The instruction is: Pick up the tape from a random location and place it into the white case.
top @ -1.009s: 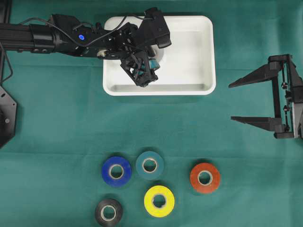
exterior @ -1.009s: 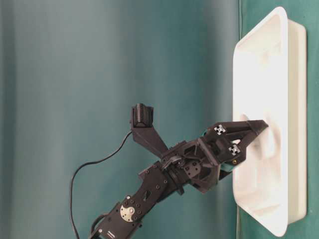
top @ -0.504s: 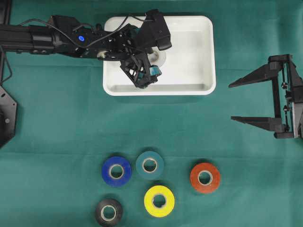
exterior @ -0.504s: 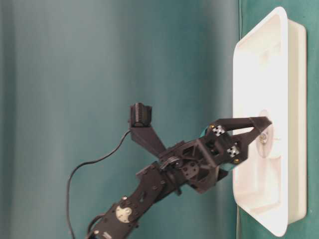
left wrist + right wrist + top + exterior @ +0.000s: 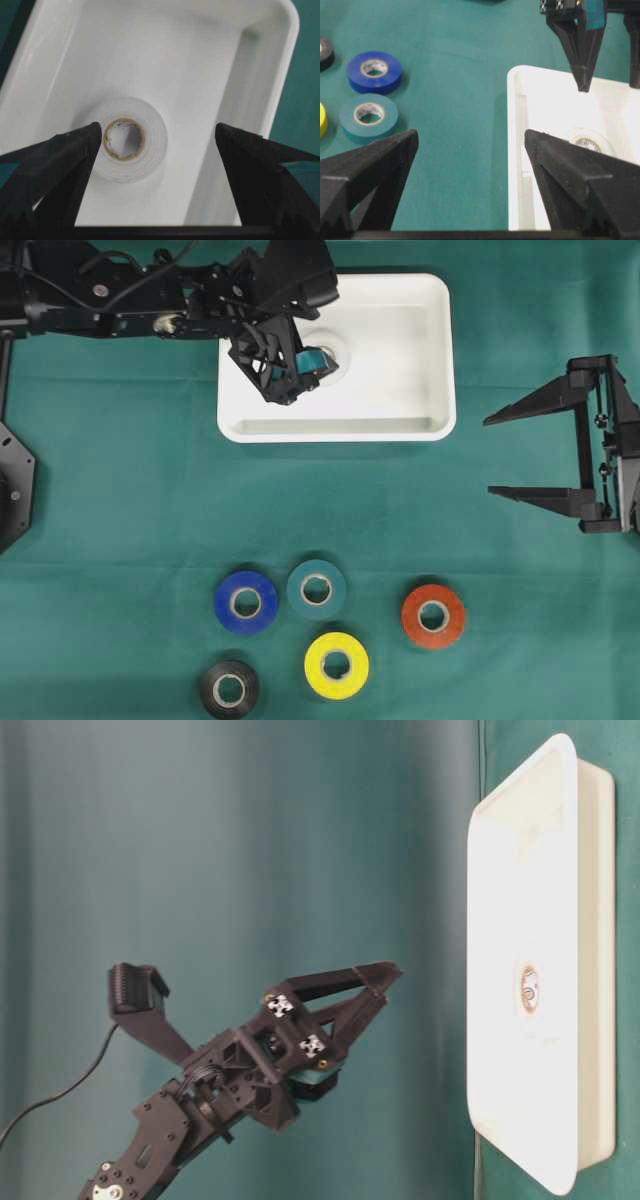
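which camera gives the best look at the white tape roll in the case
The left wrist view: the white tape roll lies flat and whole in the white case. Overhead, the left gripper partly covers it; table-level and right wrist show little.

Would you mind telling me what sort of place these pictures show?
Probably a robot manipulation test bench: a green cloth covers the table, two black arms work over it, and coloured tape rolls lie near a white case.
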`<action>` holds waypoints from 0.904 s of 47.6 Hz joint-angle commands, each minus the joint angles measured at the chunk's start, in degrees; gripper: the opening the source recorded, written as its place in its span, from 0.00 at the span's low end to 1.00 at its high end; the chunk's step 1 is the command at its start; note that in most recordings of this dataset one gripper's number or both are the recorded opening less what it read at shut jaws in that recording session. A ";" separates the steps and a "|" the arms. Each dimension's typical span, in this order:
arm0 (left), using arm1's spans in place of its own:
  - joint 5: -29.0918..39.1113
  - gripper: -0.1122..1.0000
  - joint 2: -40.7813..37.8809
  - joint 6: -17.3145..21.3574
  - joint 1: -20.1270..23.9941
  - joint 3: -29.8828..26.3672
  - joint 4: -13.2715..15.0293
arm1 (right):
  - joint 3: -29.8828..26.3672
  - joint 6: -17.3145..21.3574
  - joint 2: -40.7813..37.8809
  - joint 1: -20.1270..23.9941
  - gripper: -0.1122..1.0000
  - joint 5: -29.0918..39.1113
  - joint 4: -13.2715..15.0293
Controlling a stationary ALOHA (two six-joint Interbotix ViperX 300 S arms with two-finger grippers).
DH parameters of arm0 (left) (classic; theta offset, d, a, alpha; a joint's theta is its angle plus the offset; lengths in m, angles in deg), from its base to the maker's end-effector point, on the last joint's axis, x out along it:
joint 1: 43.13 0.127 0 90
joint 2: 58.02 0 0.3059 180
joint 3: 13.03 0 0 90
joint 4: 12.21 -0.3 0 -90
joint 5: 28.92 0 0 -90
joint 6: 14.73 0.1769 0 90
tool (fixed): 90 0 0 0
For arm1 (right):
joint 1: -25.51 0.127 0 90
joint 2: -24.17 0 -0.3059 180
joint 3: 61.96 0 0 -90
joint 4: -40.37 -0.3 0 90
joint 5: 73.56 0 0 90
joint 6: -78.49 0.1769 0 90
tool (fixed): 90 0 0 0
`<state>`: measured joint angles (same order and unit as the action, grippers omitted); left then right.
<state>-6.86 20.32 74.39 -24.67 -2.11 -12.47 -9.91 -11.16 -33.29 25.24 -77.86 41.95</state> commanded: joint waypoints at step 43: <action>-1.58 0.97 7.73 -0.44 -14.06 5.10 0.00 | -1.49 0.35 0.09 0.00 0.91 -0.18 -0.62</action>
<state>-7.47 24.98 74.04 -38.56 2.55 -12.47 -9.91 -10.89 -33.20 25.24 -77.86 41.60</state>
